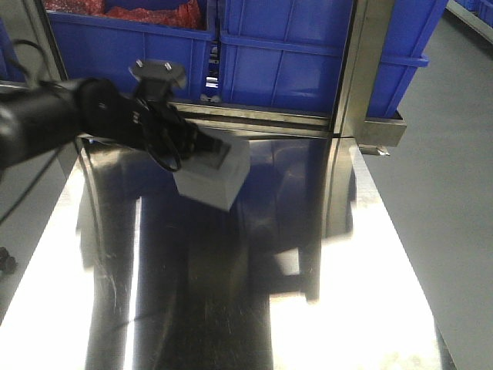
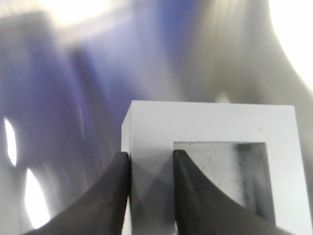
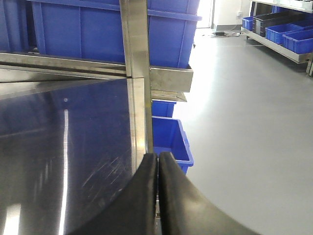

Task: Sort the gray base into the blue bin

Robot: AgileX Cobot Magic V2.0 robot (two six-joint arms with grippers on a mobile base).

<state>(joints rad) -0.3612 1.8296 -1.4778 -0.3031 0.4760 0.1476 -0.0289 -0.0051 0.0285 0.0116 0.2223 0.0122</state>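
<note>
The gray base (image 1: 212, 181) is a pale boxy block with a square recess in one face, and it hangs tilted over the back of the steel table (image 1: 347, 308). My left gripper (image 1: 209, 149) is shut on it. In the left wrist view the fingers clamp one wall of the gray base (image 2: 210, 122), one fingertip outside and one inside the recess, at the left gripper (image 2: 150, 155). A blue bin (image 1: 300, 62) stands on the rack just behind; its inside is hidden. My right gripper (image 3: 157, 154) is shut on nothing at the table's right edge.
A neighbouring blue crate (image 1: 123, 46) at the back left holds red stuff. An upright steel post (image 1: 354, 69) rises at the table's back right. A smaller blue crate (image 3: 171, 142) sits on the floor beyond the right edge. A steel rail (image 1: 262, 119) borders the table's back.
</note>
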